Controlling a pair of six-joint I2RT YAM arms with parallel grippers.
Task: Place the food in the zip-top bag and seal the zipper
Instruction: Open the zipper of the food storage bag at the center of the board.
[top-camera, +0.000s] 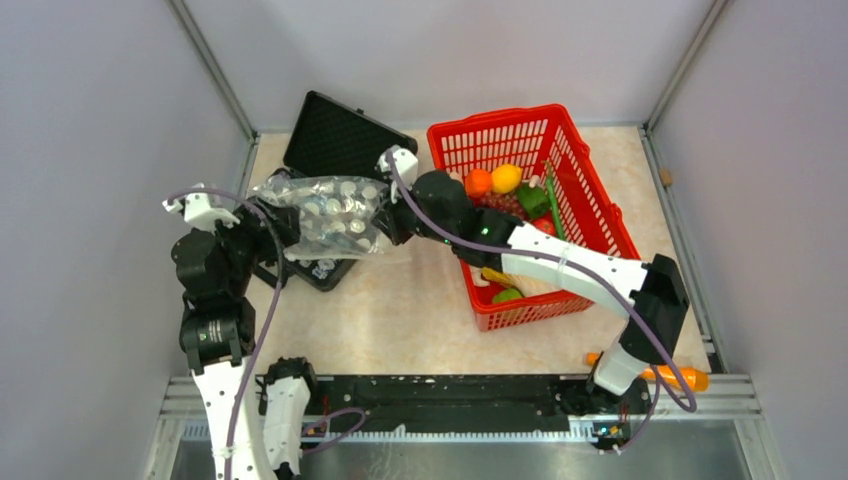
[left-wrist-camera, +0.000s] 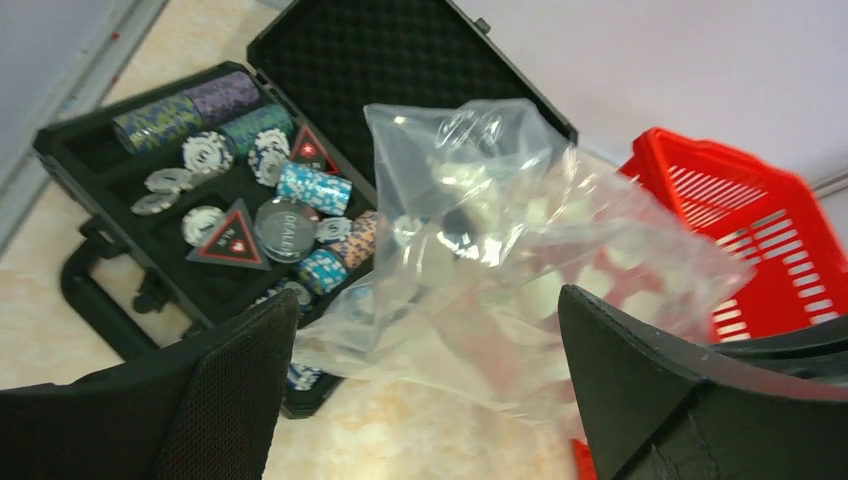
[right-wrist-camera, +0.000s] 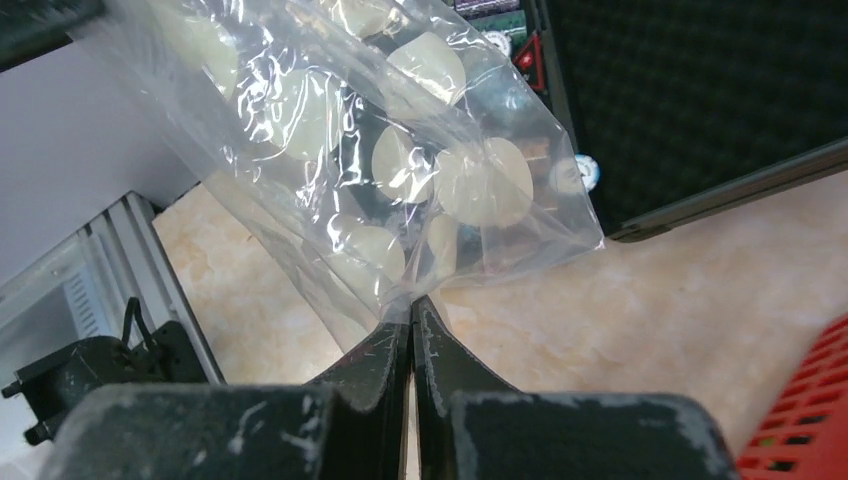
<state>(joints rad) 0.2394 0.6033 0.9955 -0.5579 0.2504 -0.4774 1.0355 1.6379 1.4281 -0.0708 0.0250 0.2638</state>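
On the tabletop (top-camera: 400, 310) the case (top-camera: 340, 140) sits at 11 o'clock, its lid raised behind its tray, where chips (left-wrist-camera: 250, 165) lie. The zip-top bag (top-camera: 325, 215) hangs above that tray at 10 o'clock, with round dots printed on it. The left gripper (left-wrist-camera: 428, 300) is at the bag's 9 o'clock end, jaws apart. The right gripper (right-wrist-camera: 411, 305) is at its 3 o'clock end, jaws closed on its edge. The basket (top-camera: 497, 120) stands at 2 o'clock, just right of the bag, with the food (top-camera: 505, 180) in it. A loose piece (top-camera: 680, 379) lies at 5 o'clock beside the right arm's base.
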